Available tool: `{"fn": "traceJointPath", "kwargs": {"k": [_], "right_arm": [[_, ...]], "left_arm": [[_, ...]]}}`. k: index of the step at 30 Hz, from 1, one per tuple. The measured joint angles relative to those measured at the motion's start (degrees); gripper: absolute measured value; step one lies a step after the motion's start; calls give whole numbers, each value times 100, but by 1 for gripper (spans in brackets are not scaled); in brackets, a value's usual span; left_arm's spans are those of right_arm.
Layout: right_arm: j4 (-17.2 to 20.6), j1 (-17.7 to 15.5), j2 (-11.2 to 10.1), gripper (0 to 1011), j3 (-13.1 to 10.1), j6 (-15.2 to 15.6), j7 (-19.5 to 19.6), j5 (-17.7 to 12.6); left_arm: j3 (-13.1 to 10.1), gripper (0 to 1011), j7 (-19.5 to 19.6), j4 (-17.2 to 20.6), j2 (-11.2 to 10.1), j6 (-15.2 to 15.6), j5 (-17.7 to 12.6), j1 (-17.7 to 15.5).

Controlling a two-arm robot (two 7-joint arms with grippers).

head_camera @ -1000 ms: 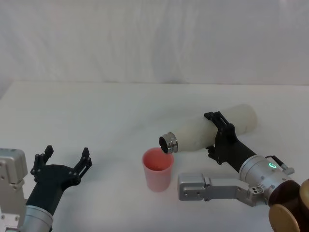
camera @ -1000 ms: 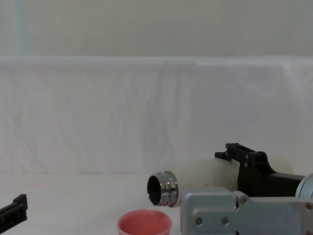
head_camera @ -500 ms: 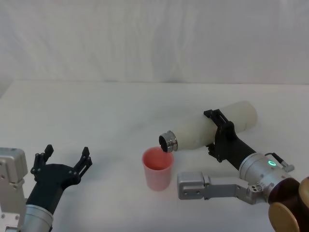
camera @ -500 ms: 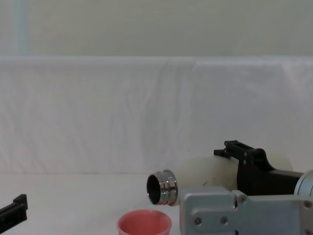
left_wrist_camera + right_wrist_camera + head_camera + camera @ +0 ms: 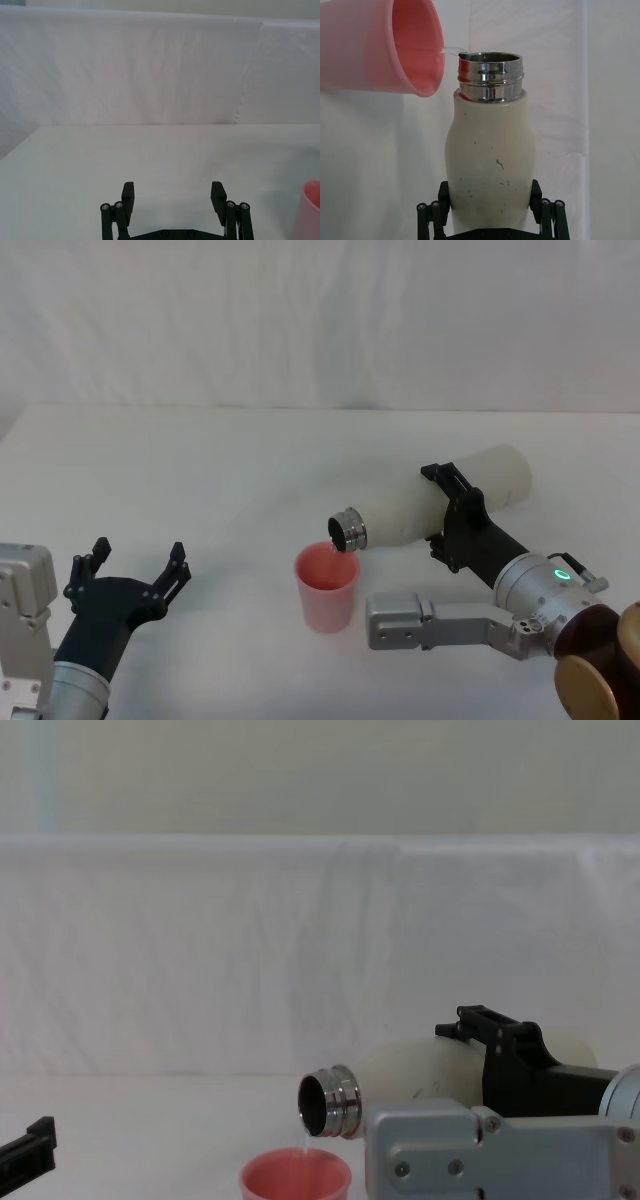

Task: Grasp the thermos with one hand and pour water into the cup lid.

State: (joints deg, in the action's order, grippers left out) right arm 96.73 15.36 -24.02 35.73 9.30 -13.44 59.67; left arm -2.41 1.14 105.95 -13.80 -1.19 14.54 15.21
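White bench (image 5: 200, 460), pale draped backdrop behind. Right end effector (image 5: 455, 520) reaches in from the right, clamped around the body of the one thermos (image 5: 440, 502), held nearly level with its steel neck dipped over the one cup lid (image 5: 326, 589), which stands on the bench near centre. A thin stream of water (image 5: 451, 48) runs from the neck into the cup. A second ago no stream showed. Left end effector (image 5: 130, 575) low left over the bench, fingers (image 5: 128, 192) spread apart, holding nothing.
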Motion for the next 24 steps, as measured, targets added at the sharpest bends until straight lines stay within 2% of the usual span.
{"fn": "traceJointPath", "kwargs": {"k": [24], "right_arm": [[27, 13, -23, 957, 5, 23, -38, 24]], "left_arm": [[0, 1001, 0, 0, 0, 0, 0, 0]]}}
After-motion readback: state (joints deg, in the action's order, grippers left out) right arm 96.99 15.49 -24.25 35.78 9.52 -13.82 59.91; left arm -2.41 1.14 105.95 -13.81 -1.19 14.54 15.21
